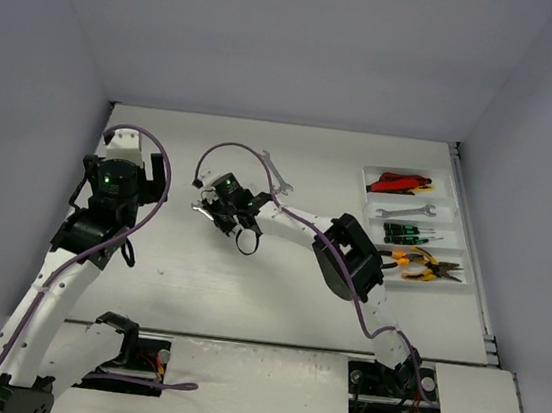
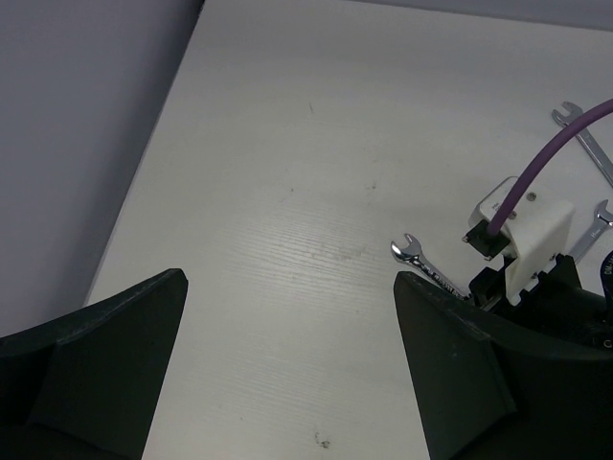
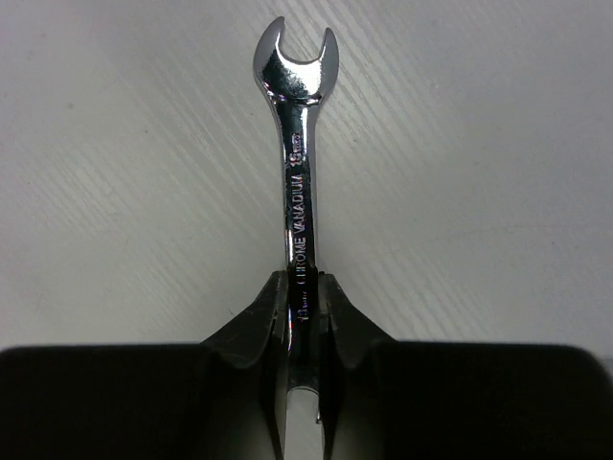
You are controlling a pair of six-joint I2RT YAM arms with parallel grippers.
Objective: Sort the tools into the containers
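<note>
Right claw [image 3: 304, 292] is pinching a wrench [image 3: 296, 144], left claw [image 2: 287, 283] spread; tray [image 1: 367, 221] is sitting mostly loaded, 2nd wrench [image 1: 275, 173] waiting on tabletop [image 1: 195, 287].

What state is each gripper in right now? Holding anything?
Left gripper: open, holding nothing.
Right gripper: closed on a silver wrench.

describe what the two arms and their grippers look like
Both the left arm and right arm have white links joined by chunky black joint housings. A purple cable loops along each one, and a small green light glows at each wrist. The left gripper and right gripper have matte black, wedge-shaped fingers.
</note>
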